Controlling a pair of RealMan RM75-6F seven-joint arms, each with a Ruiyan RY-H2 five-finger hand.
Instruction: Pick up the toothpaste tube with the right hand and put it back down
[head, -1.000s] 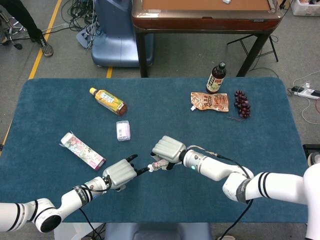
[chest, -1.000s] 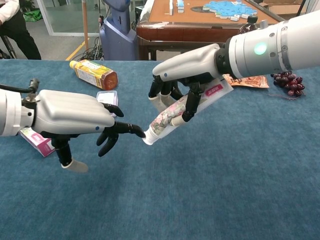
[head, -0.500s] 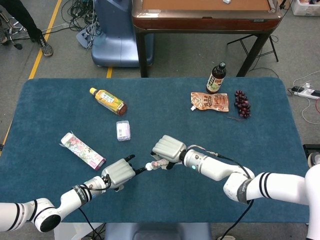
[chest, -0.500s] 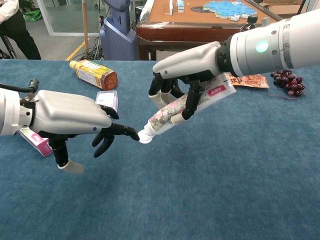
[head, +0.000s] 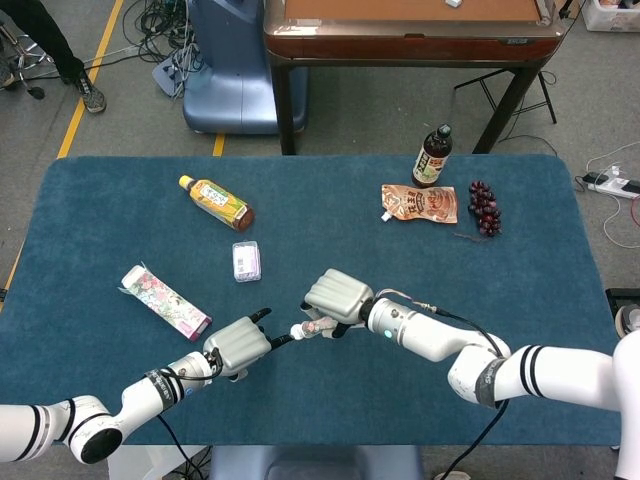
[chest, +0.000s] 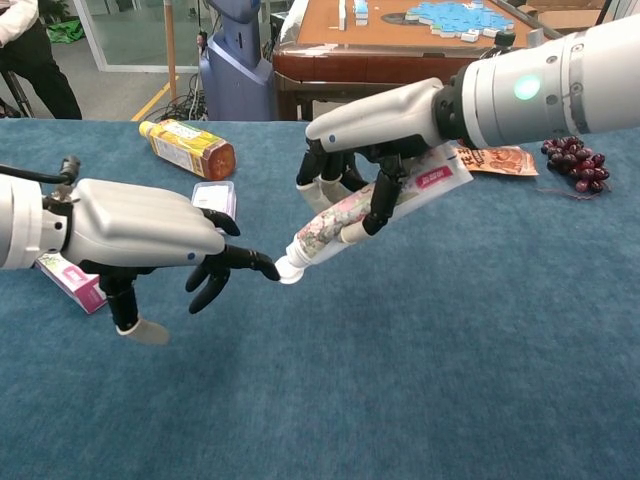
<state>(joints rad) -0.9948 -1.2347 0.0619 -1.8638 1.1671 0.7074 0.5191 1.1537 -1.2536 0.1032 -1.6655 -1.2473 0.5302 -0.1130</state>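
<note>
Two hands: you have both low over the blue table, close to its front edge.
Right hand: your fingers are wrapped around the toothpaste tube and hold it up off the cloth.
Toothpaste tube: it tilts, with the white cap low and toward your left hand, and the flat pink end up by your right wrist. In the head view you can see only the cap end poking out from under your right hand.
Left hand: your fingers are spread and bent a little, and they hold nothing. One dark fingertip is right by the cap; it may be touching it, but you cannot tell for sure.
Left hand in the head view: it sits just left of the tube.
Flowery box: it lies flat, left of the tube, apart from your left hand.
Small clear case: it lies behind the tube, toward the far side.
Yellow drink bottle: it lies on its side, farther back than the case.
Dark bottle: it stands upright, far back and right of the tube.
Orange pouch: it lies flat just in front of the dark bottle.
Grapes: they lie just right of the pouch.
</note>
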